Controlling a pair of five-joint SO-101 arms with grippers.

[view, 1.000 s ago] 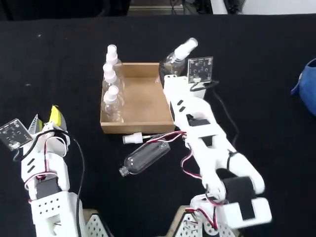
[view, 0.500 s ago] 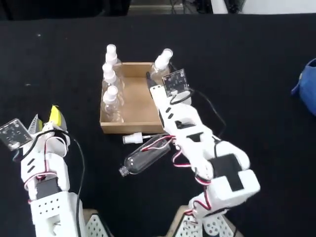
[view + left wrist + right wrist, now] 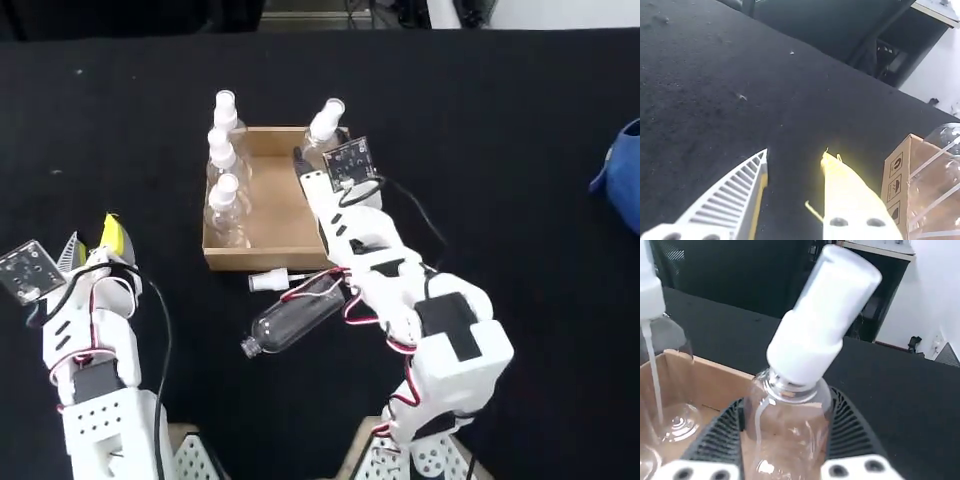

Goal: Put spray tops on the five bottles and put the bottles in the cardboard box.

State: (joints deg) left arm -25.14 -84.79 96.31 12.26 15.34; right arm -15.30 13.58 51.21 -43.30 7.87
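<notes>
On the left, no shift from a second ago: left gripper (image 3: 92,243) parked near the front of the table (image 3: 520,120), fingers spread apart with nothing between them. Further right, a clear change: right gripper (image 3: 325,158) swung leftward from beyond the far right corner of the cardboard box (image 3: 285,257) to above its right rear part, clamped around the shoulders of a capped bottle (image 3: 326,128) with the white sprayer tilted up and away. Hardly any further travel in the last half second. Cannot tell whether that bottle rests on the box floor. Seen from the left wrist, black printed handling symbols (image 3: 895,186) on the box's outer wall, pictograms rather than words. Inside the box, along its left wall, three bottles (image 3: 226,195) standing upright in a row, each topped with a white sprayer. Just in front of the box, on the table, a loose spray top (image 3: 268,281) lying flat. Close beside it, an uncapped bottle (image 3: 296,317) on its side, open neck pointing toward the front left. At the far right edge, well apart from all this, a blue object (image 3: 625,185).
</notes>
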